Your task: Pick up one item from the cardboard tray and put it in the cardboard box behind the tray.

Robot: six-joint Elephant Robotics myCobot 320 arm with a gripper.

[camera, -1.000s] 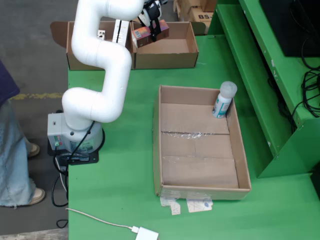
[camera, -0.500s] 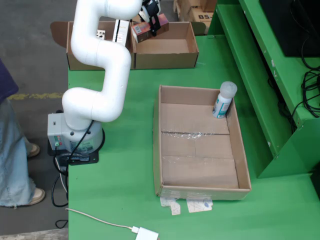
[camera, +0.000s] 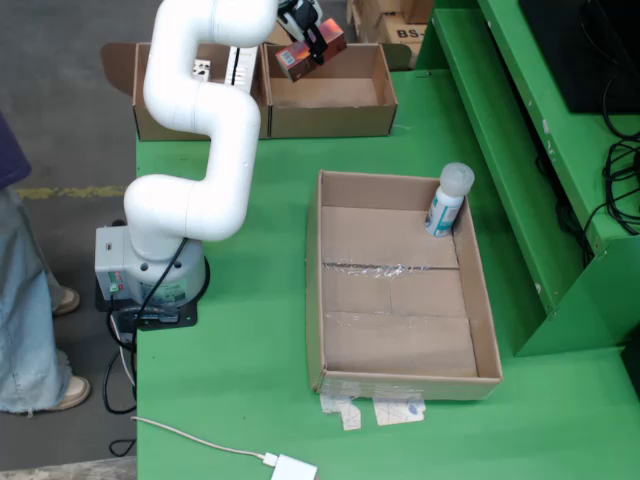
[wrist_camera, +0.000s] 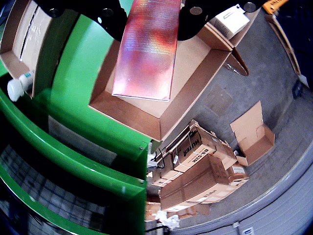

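In the fixed view, the white arm (camera: 195,130) reaches to the far side of the green surface (camera: 240,330), and its end effector (camera: 312,40) hangs over the open cardboard box (camera: 328,93) that stands beyond the tray. It is clamped on a reddish, shiny carton (camera: 302,55), held above the box's far left part and clear of the floor of the box, so the item looks carried across and ready for release. The cardboard tray (camera: 400,290) lies nearer, right of the arm's base; only a white-capped bottle (camera: 447,205) stands in it, upright in the far right corner against the wall. A second open box (camera: 170,95) sits to the left of the target box, partly behind the arm.

In the view riding on the arm, the dark fingers (wrist_camera: 105,17) grip the carton (wrist_camera: 146,49) by its two long sides, its broad face turned to the camera. Under it lies the brown bottom of the box (wrist_camera: 190,73), which suggests a drop here would land inside. The bottle (wrist_camera: 19,85) shows at the left edge, well apart. Stacked cartons (wrist_camera: 195,161) lie on the floor beyond.
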